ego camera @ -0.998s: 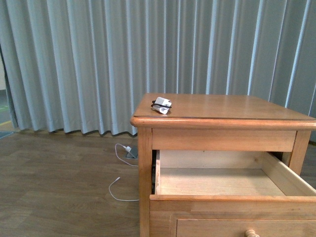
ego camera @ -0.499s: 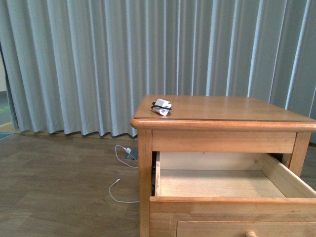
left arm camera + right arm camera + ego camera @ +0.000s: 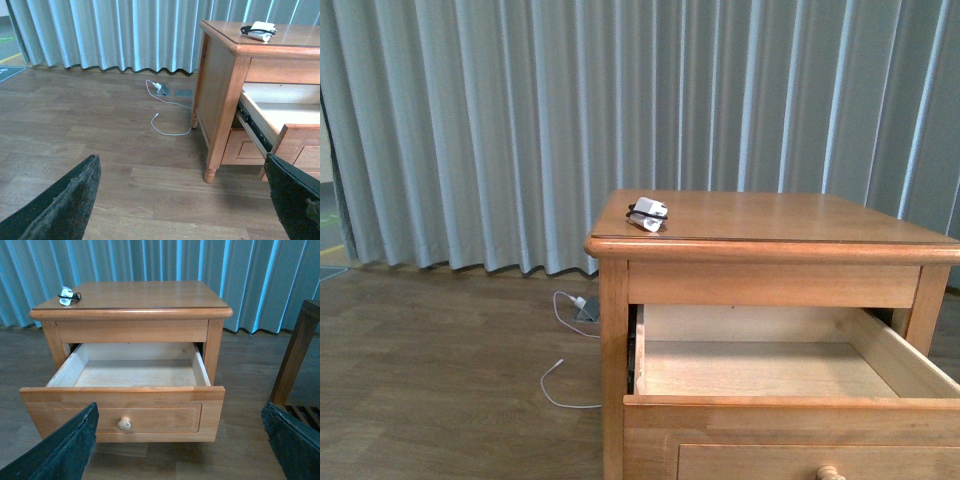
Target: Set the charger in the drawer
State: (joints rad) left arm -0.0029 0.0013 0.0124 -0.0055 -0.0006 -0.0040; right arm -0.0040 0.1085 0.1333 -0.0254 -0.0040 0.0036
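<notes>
Neither arm shows in the front view. Judging by the wrist cameras, the left end effector seems to hang low beside the nightstand, and the right end effector faces its front. Each has its fingers spread wide, pinching nothing. The charger lies on the nightstand's top surface, near its front-left corner and close to the edge. Below it the drawer stands pulled out, open above. A white cable lies on the floor beside the nightstand.

White cord-wrapped charger on the nightstand's top-left corner, above the open, empty drawer.
</notes>
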